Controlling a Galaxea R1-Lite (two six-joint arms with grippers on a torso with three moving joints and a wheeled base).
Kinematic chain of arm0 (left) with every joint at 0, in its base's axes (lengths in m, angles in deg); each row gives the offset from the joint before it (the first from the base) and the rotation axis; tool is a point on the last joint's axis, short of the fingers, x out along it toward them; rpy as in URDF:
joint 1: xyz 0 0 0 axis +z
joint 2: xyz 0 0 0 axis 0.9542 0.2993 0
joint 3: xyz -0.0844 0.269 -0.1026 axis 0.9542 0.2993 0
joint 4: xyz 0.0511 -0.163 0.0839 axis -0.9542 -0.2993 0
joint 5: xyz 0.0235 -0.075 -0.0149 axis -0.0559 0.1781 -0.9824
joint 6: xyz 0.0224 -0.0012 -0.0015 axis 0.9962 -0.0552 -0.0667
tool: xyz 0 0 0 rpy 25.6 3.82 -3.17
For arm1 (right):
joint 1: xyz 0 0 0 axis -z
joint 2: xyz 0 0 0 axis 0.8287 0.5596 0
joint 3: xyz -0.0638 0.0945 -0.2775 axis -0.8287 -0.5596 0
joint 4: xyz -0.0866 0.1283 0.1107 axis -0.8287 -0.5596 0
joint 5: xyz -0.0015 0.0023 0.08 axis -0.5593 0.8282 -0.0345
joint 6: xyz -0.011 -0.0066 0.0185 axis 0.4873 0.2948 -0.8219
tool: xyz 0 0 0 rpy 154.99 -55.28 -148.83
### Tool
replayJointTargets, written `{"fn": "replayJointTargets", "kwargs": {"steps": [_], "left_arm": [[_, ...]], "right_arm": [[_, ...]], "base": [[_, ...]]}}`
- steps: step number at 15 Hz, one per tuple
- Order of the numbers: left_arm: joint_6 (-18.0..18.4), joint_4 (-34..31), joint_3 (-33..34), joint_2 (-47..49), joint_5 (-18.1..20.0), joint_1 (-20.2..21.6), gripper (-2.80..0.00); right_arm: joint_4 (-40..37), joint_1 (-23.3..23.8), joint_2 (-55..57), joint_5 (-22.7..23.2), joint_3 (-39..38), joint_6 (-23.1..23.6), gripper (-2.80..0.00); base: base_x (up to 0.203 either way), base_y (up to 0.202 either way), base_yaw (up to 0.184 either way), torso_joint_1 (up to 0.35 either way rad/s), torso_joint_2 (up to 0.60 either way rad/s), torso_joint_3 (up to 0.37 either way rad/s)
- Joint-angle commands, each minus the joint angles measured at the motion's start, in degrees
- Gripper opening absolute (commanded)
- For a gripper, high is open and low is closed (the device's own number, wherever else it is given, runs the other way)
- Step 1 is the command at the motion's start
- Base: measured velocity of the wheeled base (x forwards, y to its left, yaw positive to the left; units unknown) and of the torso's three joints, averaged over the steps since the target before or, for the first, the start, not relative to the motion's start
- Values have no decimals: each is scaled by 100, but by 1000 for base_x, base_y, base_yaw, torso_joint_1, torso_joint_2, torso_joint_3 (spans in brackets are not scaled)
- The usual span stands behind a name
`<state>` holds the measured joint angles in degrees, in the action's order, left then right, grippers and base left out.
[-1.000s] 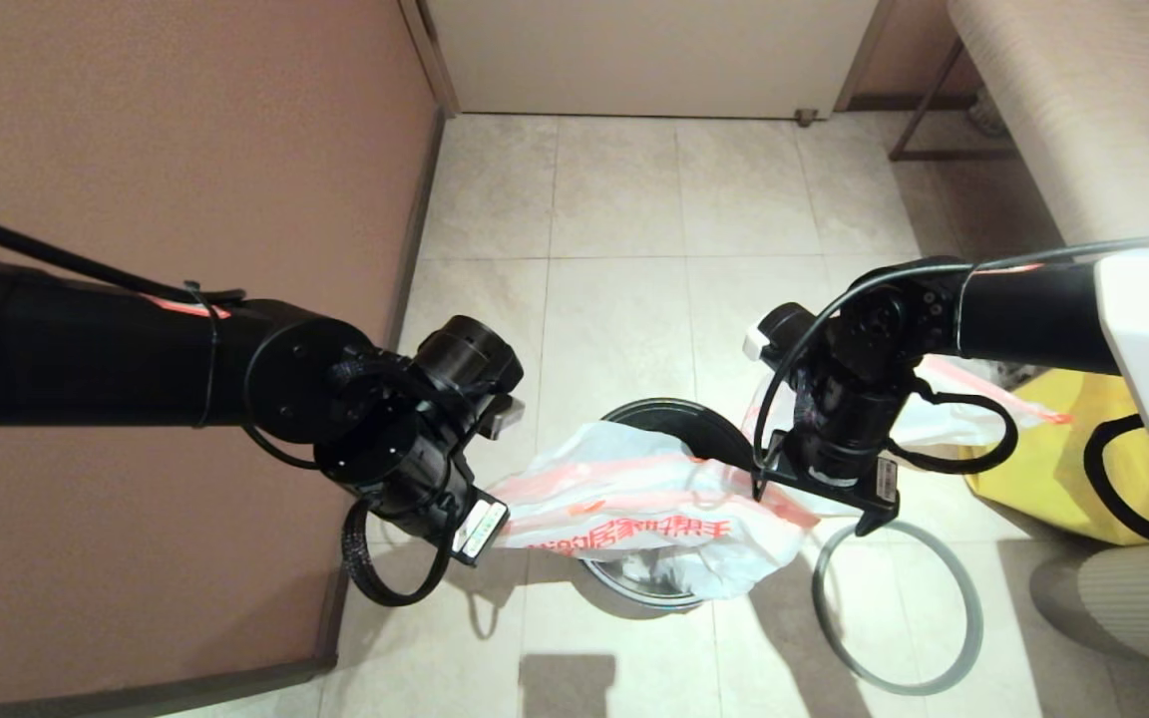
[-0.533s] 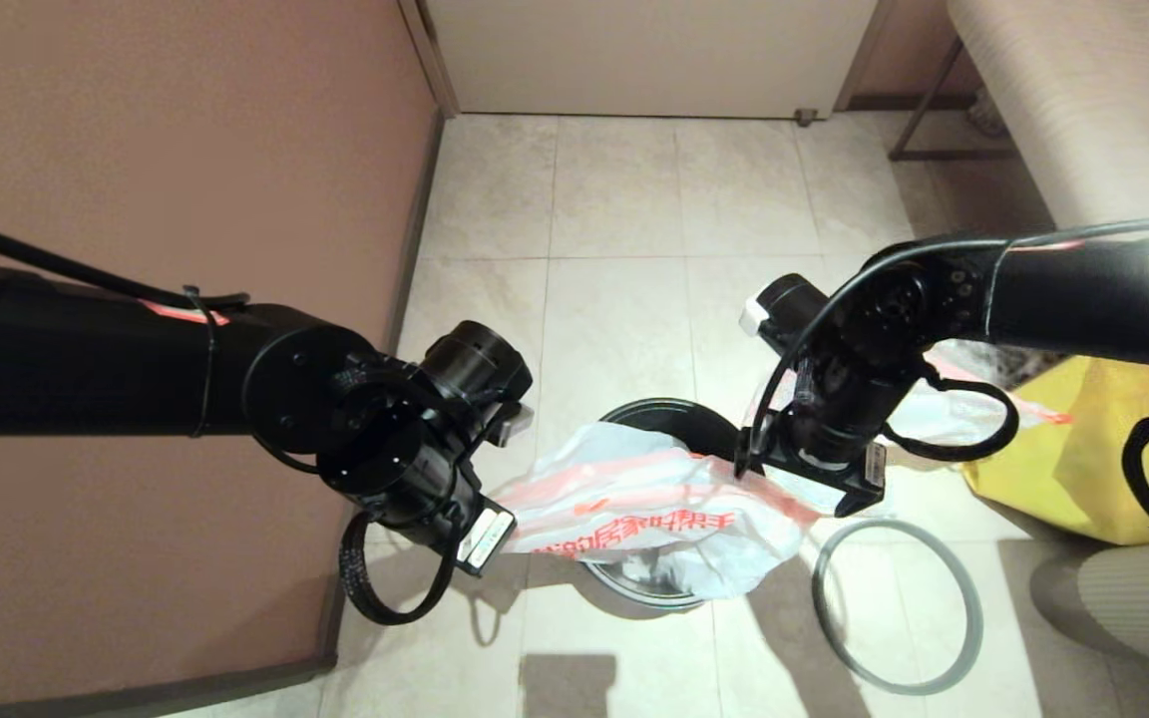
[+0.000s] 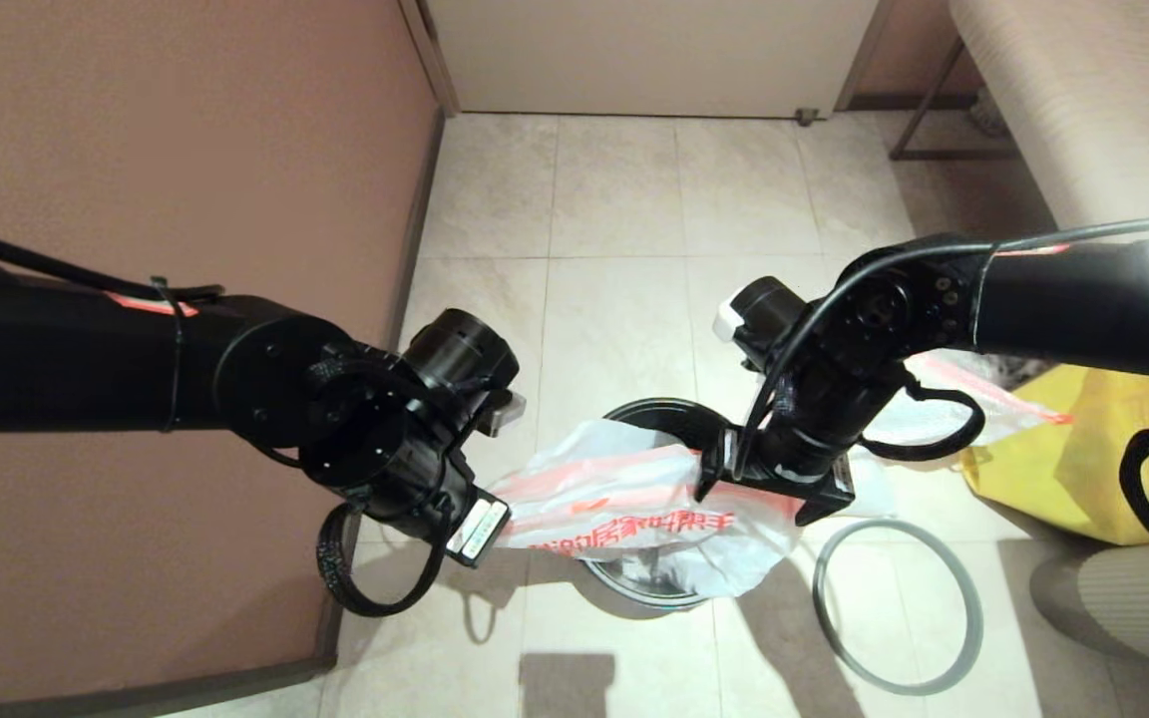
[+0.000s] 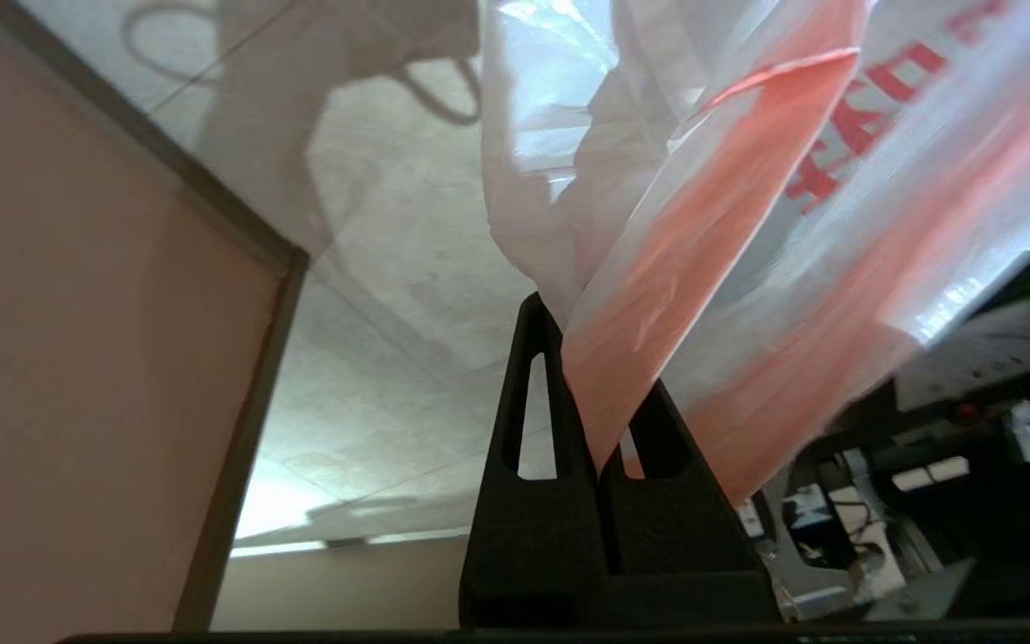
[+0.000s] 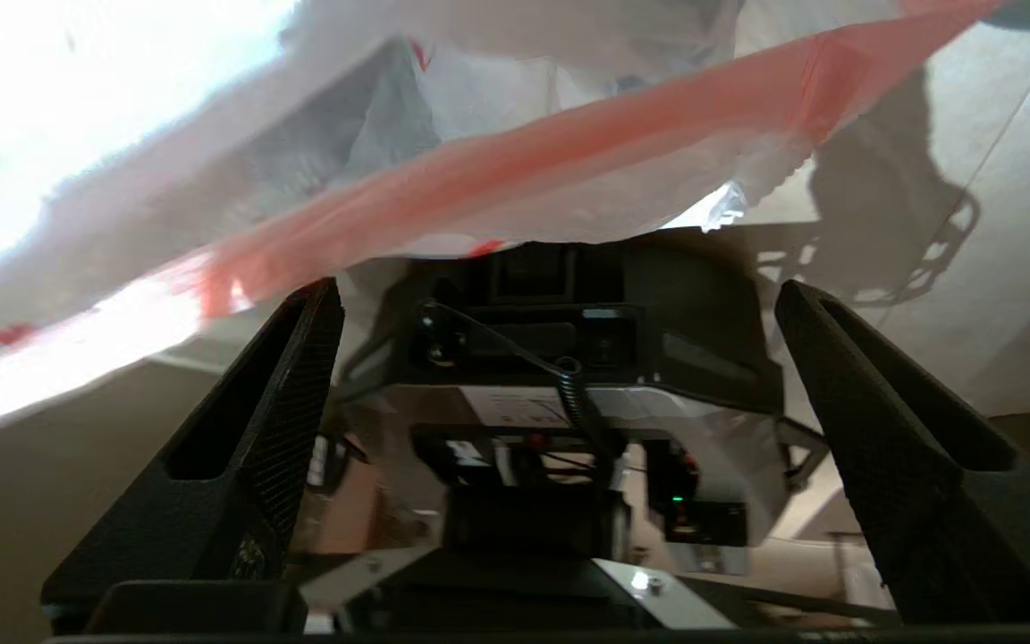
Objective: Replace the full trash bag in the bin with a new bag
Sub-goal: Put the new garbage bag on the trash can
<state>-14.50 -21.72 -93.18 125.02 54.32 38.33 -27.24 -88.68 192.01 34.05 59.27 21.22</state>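
Observation:
The new bag (image 3: 624, 499), translucent white with an orange-red hem and red lettering, is stretched across the top of the black bin (image 3: 669, 417). My left gripper (image 3: 488, 526) holds its left end; in the left wrist view the fingers (image 4: 528, 394) are shut on the orange hem (image 4: 649, 295). My right gripper (image 3: 772, 496) hangs at the bag's right end, open, its fingertips just short of the hem band (image 5: 569, 152) and nothing between them. The full trash bag (image 3: 919, 424) lies on the floor behind my right arm.
The bin's grey ring (image 3: 896, 688) lies flat on the tiles to the right of the bin. A yellow tote (image 3: 1083, 469) stands further right, below a bench (image 3: 1063, 120). A brown wall (image 3: 186, 150) runs close along the left.
My right gripper has moved left, closer to the bag's right end over the bin, still open. The left gripper keeps its hold and has barely shifted.

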Motion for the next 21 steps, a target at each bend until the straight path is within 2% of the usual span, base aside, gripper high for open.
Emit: {"fn": "replayJointTargets", "kwargs": {"steps": [1, 7, 16, 18, 21], "left_arm": [[47, -22, 14, -139, 116, 7, -280], [143, -19, 76, -255, 184, -25, -280], [152, 65, 146, -317, 175, -125, -280], [152, 65, 164, -321, 175, -152, -280], [152, 75, 169, -323, 175, -153, -280]], "right_arm": [[-4, -27, 119, 92, 2, 210, 0], [788, -43, -159, 88, 37, 320, 0], [530, -149, -41, 85, 9, 302, 0], [447, -181, 111, -136, 9, 239, 0], [501, -84, 92, -163, -12, 193, 0]], "base": [[0, 0, 0, 0, 0, 0], [0, 0, 0, 0, 0, 0], [0, 0, 0, 0, 0, 0], [0, 0, 0, 0, 0, 0], [0, 0, 0, 0, 0, 0]]}}
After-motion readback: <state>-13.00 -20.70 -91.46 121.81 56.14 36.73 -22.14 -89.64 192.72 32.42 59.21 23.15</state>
